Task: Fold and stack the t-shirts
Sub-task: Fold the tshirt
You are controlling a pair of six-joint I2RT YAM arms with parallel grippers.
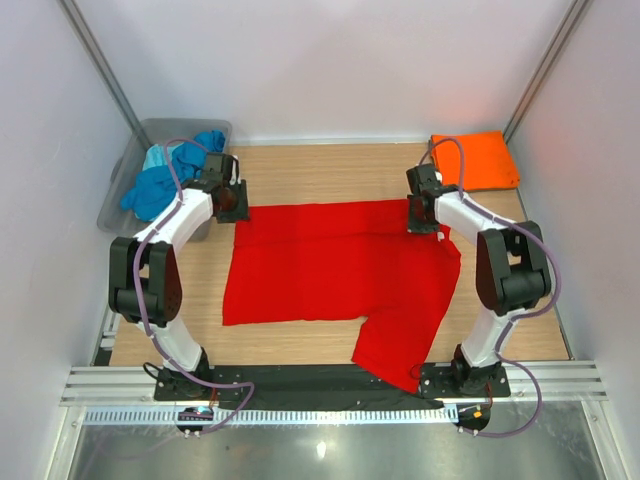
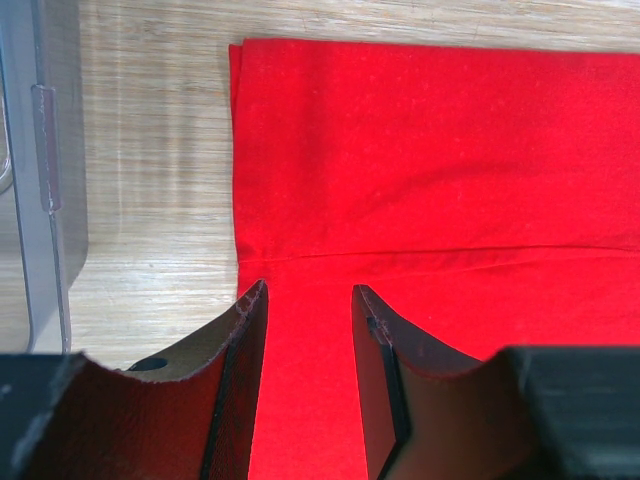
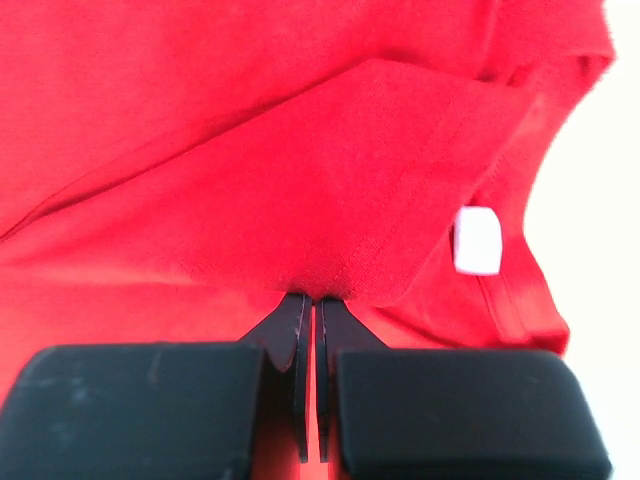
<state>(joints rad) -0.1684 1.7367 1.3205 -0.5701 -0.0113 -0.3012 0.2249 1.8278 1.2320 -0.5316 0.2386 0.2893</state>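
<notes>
Near edge: the near right part of the red t-shirt [image 1: 340, 270] reaches past the wooden table [image 1: 300, 165] onto the dark strip between the arm bases.
Red t-shirt: spread flat mid-table. Which part is sleeve or hem is hard to make out.
Right gripper [image 3: 310, 300]: jaws pressed together on a bunched fold at the shirt's far right corner. A white label [image 3: 477, 240] shows just beside it.
Left gripper [image 2: 308, 292]: jaws moderately apart over the far left edge, with flat red cloth visible between them. It is above the cloth, not holding it.
Orange t-shirt [image 1: 475, 160]: folded, at the far right corner.
Tub [image 1: 118, 185]: grey, far left, partly hidden by the left arm. It holds crumpled blue t-shirts [image 1: 150, 190] and a pale turquoise one [image 1: 156, 158].
</notes>
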